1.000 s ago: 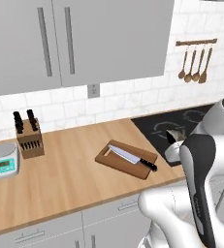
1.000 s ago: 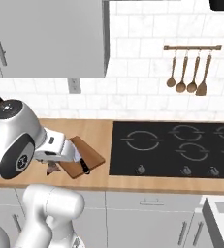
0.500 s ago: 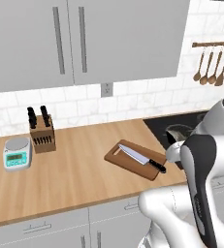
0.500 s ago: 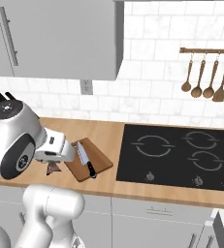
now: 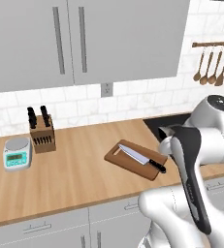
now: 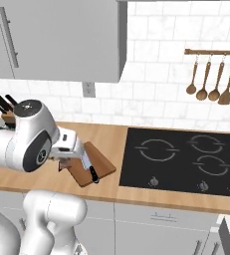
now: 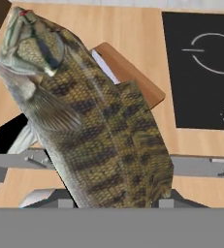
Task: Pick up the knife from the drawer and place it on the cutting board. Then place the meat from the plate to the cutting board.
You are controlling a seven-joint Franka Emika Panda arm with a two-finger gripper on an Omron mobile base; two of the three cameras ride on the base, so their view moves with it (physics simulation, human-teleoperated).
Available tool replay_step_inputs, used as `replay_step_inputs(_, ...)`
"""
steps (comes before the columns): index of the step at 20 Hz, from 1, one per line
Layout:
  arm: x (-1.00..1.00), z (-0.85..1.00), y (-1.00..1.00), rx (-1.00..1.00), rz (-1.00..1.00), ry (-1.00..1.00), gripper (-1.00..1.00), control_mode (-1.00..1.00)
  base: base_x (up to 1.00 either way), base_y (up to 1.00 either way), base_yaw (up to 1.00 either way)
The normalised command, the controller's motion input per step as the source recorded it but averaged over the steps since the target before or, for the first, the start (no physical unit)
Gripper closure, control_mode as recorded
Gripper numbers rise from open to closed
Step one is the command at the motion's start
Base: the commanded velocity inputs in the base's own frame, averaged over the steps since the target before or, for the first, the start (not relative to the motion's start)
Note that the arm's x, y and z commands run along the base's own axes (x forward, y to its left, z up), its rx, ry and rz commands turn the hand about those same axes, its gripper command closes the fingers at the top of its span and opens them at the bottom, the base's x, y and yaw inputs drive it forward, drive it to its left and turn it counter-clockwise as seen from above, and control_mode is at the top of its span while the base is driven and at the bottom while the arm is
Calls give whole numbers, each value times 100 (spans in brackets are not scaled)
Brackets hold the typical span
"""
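Note:
My gripper [image 6: 65,163] is shut on the meat [image 7: 91,126], a mottled olive-brown fish that rises from between the fingers in the hand view. The hand hovers just above the near left edge of the brown cutting board [image 6: 102,163]. The knife [image 5: 138,158] lies flat on the cutting board [image 5: 114,156], its black handle toward the counter's front and its silver blade [image 7: 104,65] pointing back. In the hand view the board [image 7: 133,72] shows behind the fish. The drawer and the plate are out of view.
A wooden knife block [image 5: 40,135] and a small kitchen scale [image 5: 17,152] stand at the counter's left. The black cooktop [image 6: 186,159] lies right of the board. Wooden utensils [image 6: 208,74] hang on the wall, and grey wall cabinets [image 5: 84,38] hang overhead.
The whole scene has slid rightward in both base views, so the base has driven left. The arm has reached further forward with the meat held over the board's edge.

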Motion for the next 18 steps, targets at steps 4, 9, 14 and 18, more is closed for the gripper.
replay_step_inputs(4, 100, -50, 0, 0, 0, 4, 100, -100, 0, 0, 0)
replay_step_inputs(9, 100, -62, -3, 0, 0, 6, 100, -100, 0, 0, 0)
replay_step_inputs(14, 78, -56, -2, -1, 0, 3, 100, -100, 0, 0, 0)
replay_step_inputs(18, 57, -50, -14, -1, 0, 0, 100, -100, 0, 0, 0)
